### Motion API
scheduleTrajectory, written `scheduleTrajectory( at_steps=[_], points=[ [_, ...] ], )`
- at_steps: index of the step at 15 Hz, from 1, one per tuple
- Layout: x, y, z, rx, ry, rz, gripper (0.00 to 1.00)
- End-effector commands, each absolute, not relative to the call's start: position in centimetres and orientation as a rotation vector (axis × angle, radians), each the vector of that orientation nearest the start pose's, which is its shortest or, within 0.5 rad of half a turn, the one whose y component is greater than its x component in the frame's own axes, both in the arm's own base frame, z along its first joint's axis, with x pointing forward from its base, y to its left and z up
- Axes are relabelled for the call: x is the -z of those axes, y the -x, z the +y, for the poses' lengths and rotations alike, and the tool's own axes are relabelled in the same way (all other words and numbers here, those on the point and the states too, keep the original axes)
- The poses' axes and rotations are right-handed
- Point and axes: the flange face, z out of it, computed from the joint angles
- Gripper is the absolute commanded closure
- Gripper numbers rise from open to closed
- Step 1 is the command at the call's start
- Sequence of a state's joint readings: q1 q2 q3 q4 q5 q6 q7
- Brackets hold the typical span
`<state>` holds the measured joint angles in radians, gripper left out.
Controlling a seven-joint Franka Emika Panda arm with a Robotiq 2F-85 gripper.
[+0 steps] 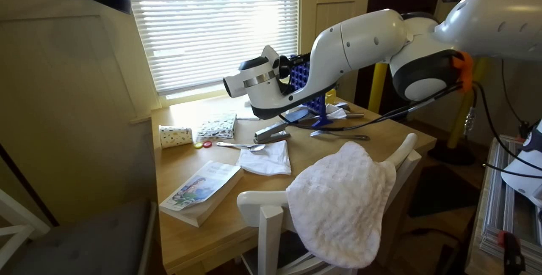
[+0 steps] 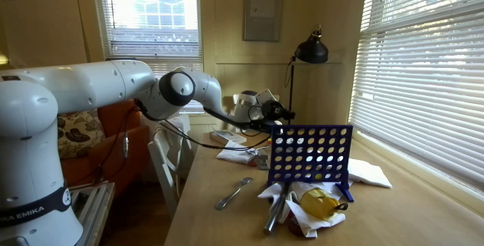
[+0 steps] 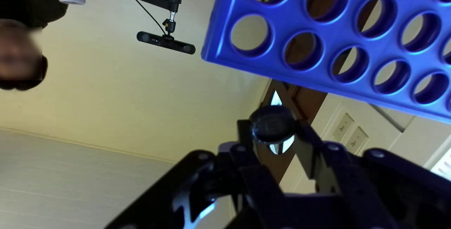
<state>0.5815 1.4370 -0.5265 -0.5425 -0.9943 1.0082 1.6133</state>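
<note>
Wrist view: holds a dark disc (image 3: 272, 125) in the pincer (image 3: 272, 131), closed against its edges. In an exterior view, hovers near the upper left corner of the blue rack (image 2: 316, 154).

My gripper (image 3: 273, 129) pinches a dark round disc (image 3: 272, 125) near the edge of the blue grid board (image 3: 338, 33); a black camera (image 3: 165, 42) shows beyond the board's corner.

Home, by looks: orange armchair (image 2: 138, 151), floral cushion (image 2: 80, 132), white chair (image 1: 270, 232), table (image 2: 204, 219) with fork (image 2: 232, 195), window blinds (image 2: 412, 87).
</note>
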Motion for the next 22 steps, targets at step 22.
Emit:
scheduleTrajectory(
  at_steps=[22],
  points=[
    [-22.5,-68.1,19.2,-0.947,-0.926,-1.09,0.9]
  ],
)
